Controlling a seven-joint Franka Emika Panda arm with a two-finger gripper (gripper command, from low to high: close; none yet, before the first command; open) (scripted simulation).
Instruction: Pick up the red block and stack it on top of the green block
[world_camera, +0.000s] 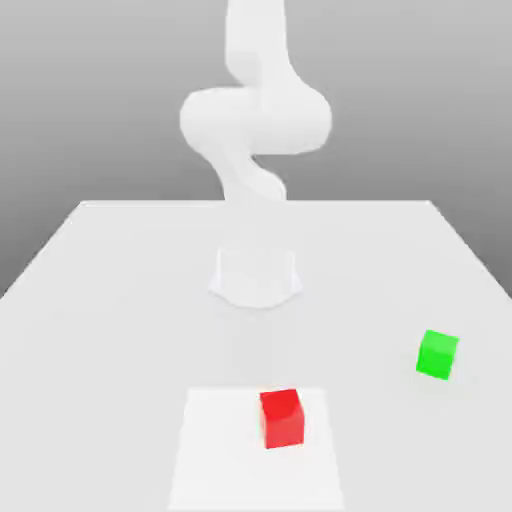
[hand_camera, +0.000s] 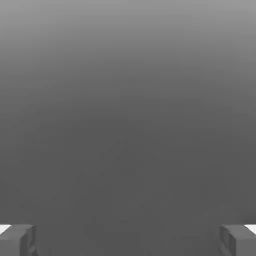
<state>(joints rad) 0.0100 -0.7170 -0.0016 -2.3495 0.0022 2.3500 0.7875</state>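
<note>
The claw hangs with its two fingers spread wide, nothing between them. On the table, the red block sits on a square mat; the green block lies well apart, toward the exterior view's right.

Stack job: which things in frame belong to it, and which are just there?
Part of the job:
- red block, on the lighter square patch
- green block, off toward the exterior view's right, apart from the red one
- gripper, jaws wide open, holding nothing

Just there:
- table
- lighter square patch
- arm's base
</note>
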